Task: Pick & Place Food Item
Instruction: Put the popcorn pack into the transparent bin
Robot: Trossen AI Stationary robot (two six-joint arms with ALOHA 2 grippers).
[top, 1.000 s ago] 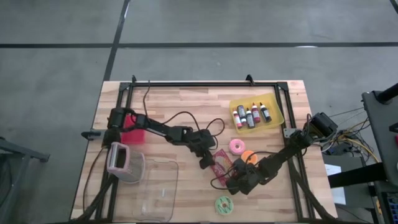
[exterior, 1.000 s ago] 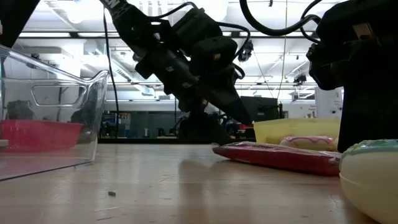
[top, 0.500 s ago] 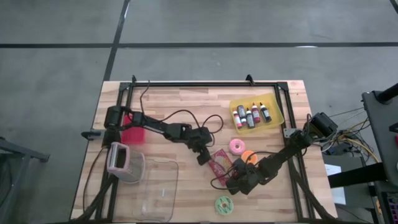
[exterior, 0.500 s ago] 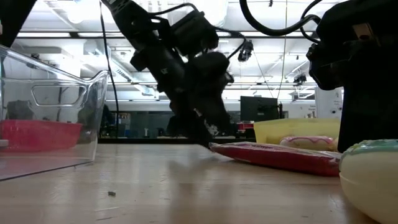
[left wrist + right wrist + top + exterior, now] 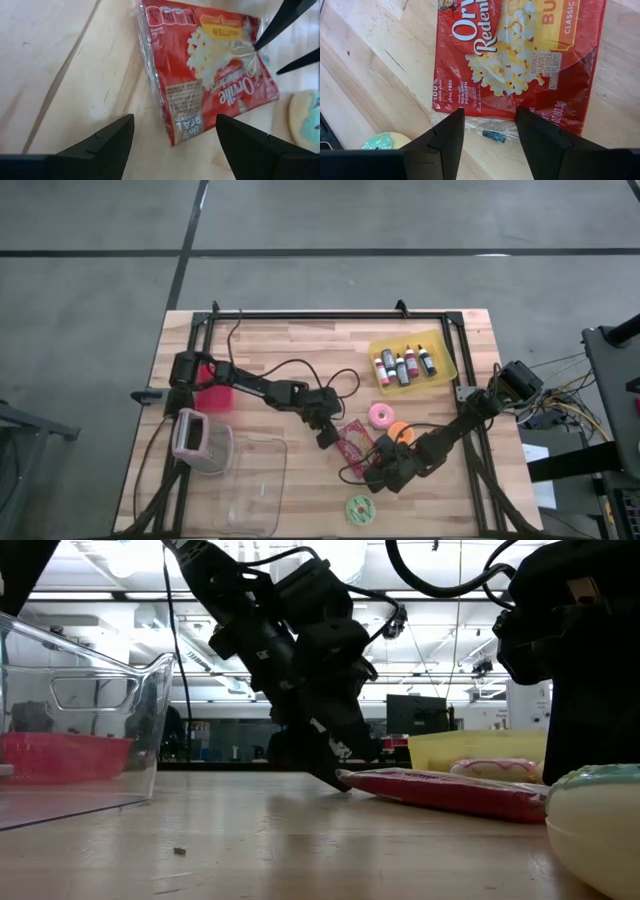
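Note:
A red popcorn packet [image 5: 353, 442] lies flat on the wooden table, between my two grippers. My left gripper [image 5: 325, 438] is open and slants down at the packet's left end [image 5: 186, 134], one finger on each side of that end's corner. In the low view the left gripper [image 5: 336, 780] reaches down to the table beside the packet [image 5: 440, 790]. My right gripper [image 5: 383, 473] is open at the packet's near right end. Its fingers stand over the clear sealed edge [image 5: 485, 125]. My left gripper reaches the table at the packet's left end [image 5: 350, 780], slanting down from the left. I cannot tell whether it touches the packet. My right gripper's fingers [image 5: 451, 131] point down over the sealed edge. I cannot tell whether they touch it.
A pink donut [image 5: 380, 416] and an orange piece [image 5: 398, 432] lie just right of the packet, and a green donut [image 5: 360, 508] near the front edge. A yellow tray of bottles [image 5: 440, 370] stands far right. A clear bin [image 5: 250, 485] and a red bowl [image 5: 213, 397] are at the left.
My left gripper has tipped more steeply downward. Its fingertips have come down from above the packet to the table at the packet's left end. The packet and my right gripper have stayed put.

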